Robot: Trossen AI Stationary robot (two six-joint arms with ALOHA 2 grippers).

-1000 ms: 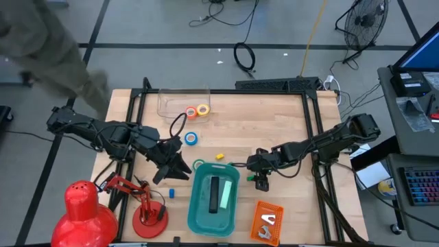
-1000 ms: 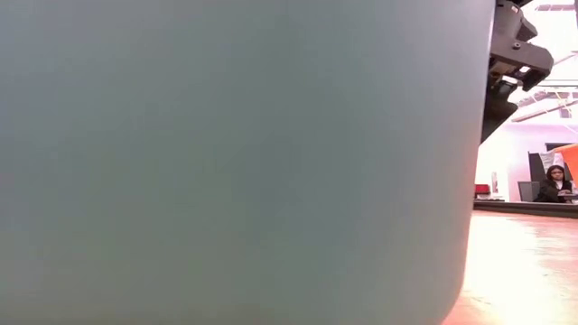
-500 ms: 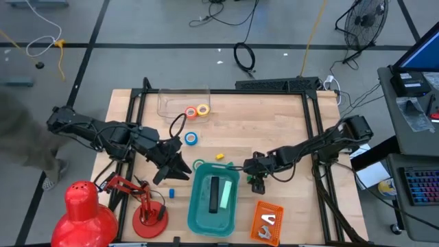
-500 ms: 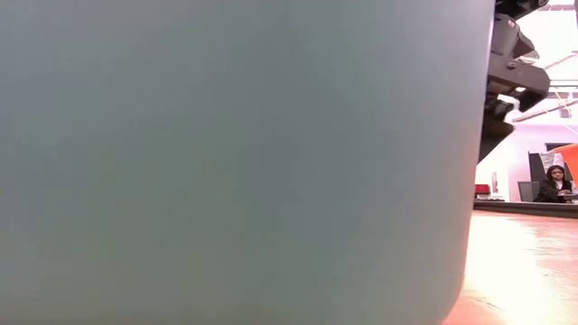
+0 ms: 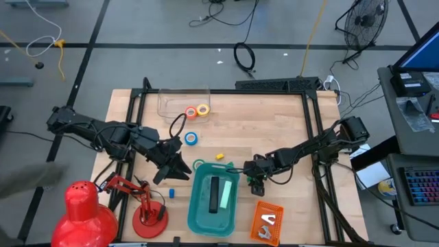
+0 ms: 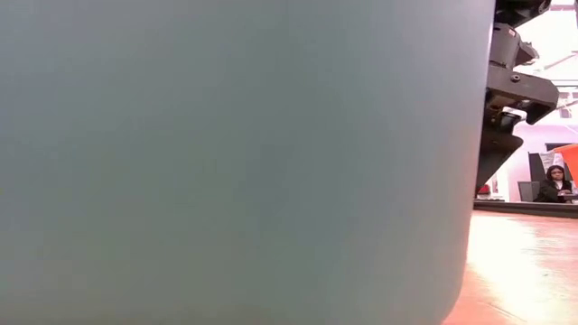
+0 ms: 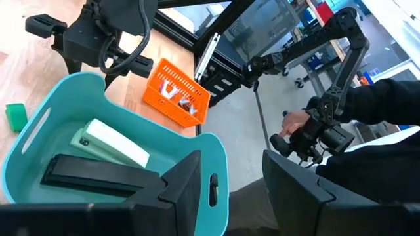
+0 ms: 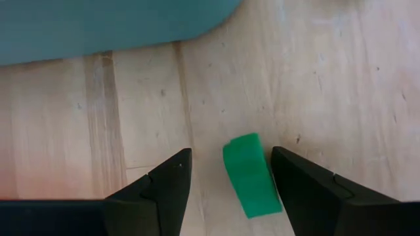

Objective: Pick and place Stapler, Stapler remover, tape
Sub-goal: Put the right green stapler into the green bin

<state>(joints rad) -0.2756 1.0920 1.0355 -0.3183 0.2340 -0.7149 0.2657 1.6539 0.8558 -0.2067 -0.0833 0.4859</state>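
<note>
1. High view: right gripper [image 5: 256, 182] is down at the table just beside the right rim of the teal bin [image 5: 194, 218], over a small green block [image 5: 260, 185]. The left gripper [image 5: 177, 167] hangs at the bin's upper-left corner. The stapler [image 5: 214, 194] already lies in the bin. The green tape roll [image 5: 198, 165] sits at the bin's top edge. Blue tape [image 5: 191, 139] is further up; orange tape [image 5: 191, 113] and yellow tape [image 5: 203, 109] are in a clear container [image 5: 182, 101]. The orange basket [image 5: 266, 221] is at the bottom right. Only this view shows the whole layout.

2. Low view: the bin wall [image 6: 235, 162] fills nearly everything; the right arm shows at the edge. A person [image 6: 552, 184] is far behind. The grippers' fingers and the task items are hidden here.

3. Left wrist view: left fingers [image 7: 180, 183] spread, holding nothing, above the bin. It shows the contents clearly: the dark stapler [image 7: 88, 177] with a pale green item [image 7: 111, 144] alongside.

4. Right wrist view: right fingers [image 8: 170, 180] wide apart, straddling the green block [image 8: 251, 172], not yet touching it. Only here is that clear.

5. Risks, as I judge: the block is no tape roll, so closing here would grab the wrong thing. It lies off-centre and slanted, nearer one finger, so it may twist or squirt out. The bin rim is close and could be knocked when lifting.
</note>
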